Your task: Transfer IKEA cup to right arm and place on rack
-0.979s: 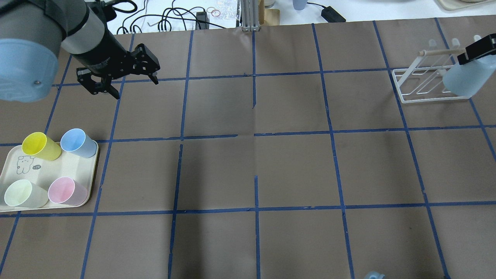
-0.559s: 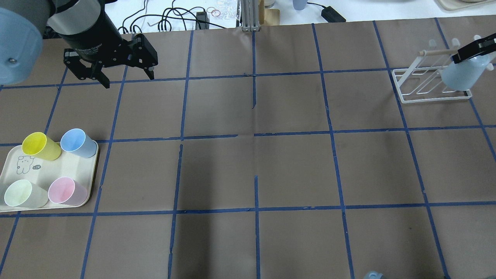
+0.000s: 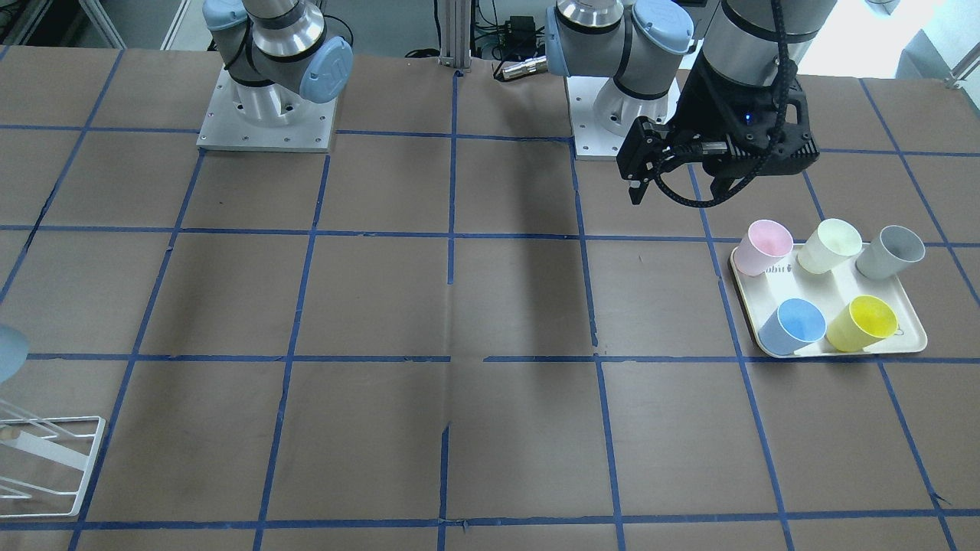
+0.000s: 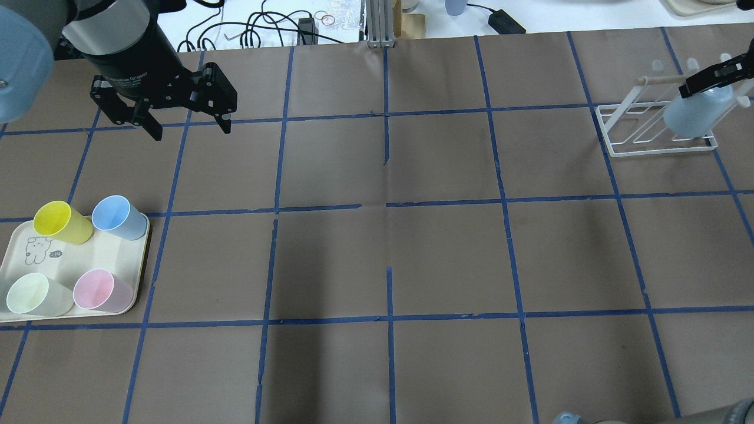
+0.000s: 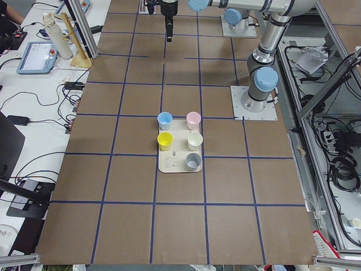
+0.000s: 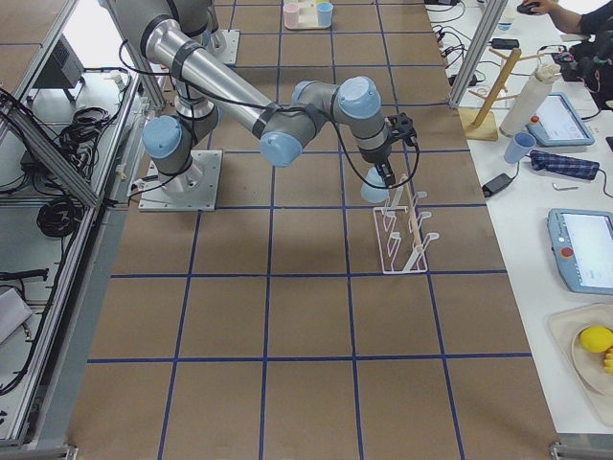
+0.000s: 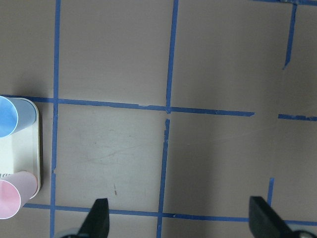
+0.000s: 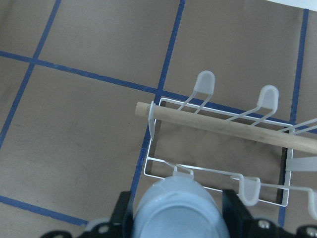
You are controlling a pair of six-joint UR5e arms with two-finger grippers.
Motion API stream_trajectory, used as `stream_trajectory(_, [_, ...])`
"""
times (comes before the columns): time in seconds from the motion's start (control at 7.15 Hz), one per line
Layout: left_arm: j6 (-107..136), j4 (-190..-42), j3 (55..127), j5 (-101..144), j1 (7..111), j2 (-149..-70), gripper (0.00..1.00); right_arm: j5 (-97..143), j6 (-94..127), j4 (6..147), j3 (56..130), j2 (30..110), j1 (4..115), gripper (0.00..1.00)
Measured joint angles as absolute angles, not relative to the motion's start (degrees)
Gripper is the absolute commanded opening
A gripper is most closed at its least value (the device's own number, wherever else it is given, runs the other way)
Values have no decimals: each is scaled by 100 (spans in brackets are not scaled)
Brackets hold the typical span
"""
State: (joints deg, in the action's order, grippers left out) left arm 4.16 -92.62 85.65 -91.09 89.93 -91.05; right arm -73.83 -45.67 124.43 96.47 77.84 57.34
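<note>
The right fingers (image 8: 237, 210) are gripping the IKEA cup (image 4: 695, 115) just above the rack (image 8: 213, 124). It is likely light, slippery, flexible plastic, best squeezed gently across its walls. Far from the rack, the left fingers (image 4: 152, 126) are spreading wide.

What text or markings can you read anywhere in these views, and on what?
"Gripper": end of a blurred white line on the left gripper body; the rest is unreadable.
Small print on the tray beside a bear drawing: too small to read.
IKEA cup, rack: no text seen.
</note>
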Motion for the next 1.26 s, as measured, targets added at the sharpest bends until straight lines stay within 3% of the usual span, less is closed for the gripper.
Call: stream_trajectory(1.26, [-157, -9391, 8351, -8751, 8848, -9195, 100, -7349, -4395, 12990, 9668, 7255, 5776, 34])
